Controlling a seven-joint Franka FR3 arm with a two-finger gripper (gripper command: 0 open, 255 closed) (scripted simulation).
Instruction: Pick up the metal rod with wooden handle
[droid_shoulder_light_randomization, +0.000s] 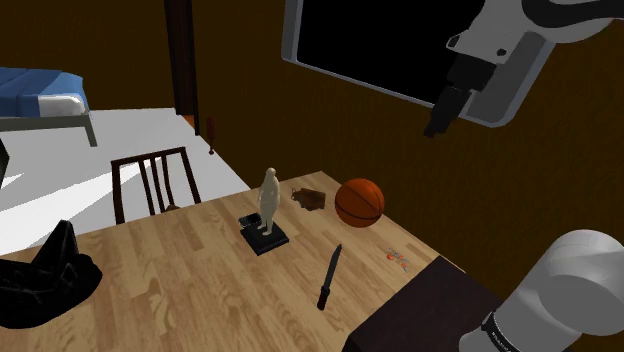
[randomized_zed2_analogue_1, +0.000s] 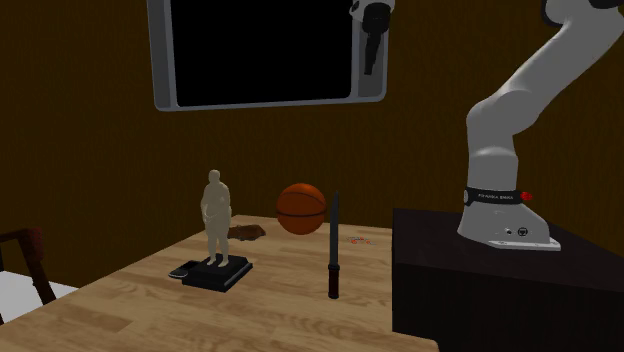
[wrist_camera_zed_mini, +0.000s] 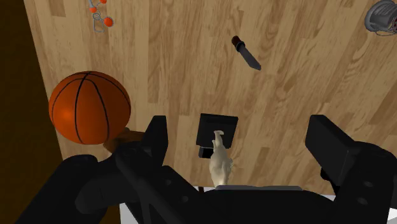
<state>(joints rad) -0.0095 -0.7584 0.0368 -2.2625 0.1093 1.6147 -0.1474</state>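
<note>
Overhead, wide-spread claw (wrist_camera_zed_mini: 242, 130); rod (wrist_camera_zed_mini: 245, 53) well below.

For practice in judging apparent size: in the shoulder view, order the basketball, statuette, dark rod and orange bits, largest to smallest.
1. The basketball and the statuette on its base: too close to rank; the statuette is taller, the ball broader.
2. The dark rod.
3. The orange bits.

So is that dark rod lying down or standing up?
The rod stands upright on the table, handle down: the second exterior view shows its tip above the table's far edge.
</note>
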